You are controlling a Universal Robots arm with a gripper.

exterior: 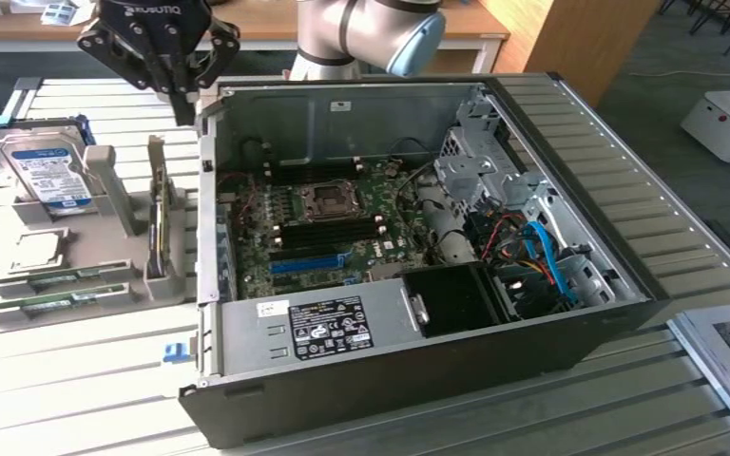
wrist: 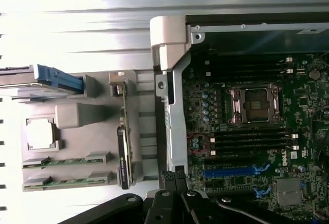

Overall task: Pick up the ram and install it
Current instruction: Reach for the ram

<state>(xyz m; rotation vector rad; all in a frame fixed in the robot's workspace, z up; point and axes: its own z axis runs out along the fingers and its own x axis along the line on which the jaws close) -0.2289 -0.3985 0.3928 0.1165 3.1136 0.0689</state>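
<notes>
Two slim green ram sticks [exterior: 64,278] [exterior: 71,302] lie side by side in the grey holder [exterior: 111,204] at the exterior view's left; the wrist view shows them as ram sticks [wrist: 66,161] [wrist: 66,181]. My black gripper [exterior: 183,106] hangs high above the table, over the gap between the holder and the open computer case [exterior: 619,275]. Its fingers are shut together and hold nothing. In the wrist view the gripper [wrist: 174,179] points down beside the case's wall. Dark ram slots [exterior: 330,231] [wrist: 252,141] flank the processor socket [exterior: 328,199] on the motherboard.
The holder also carries a silver-and-blue hard drive [exterior: 46,169], an upright expansion card [exterior: 157,223] and a square processor chip [exterior: 38,249]. A small blue clip [exterior: 174,352] sticks out from the case's left side over the slatted table. Inside the case are the power supply [exterior: 320,328], a black shroud [exterior: 460,299] and cables [exterior: 543,252].
</notes>
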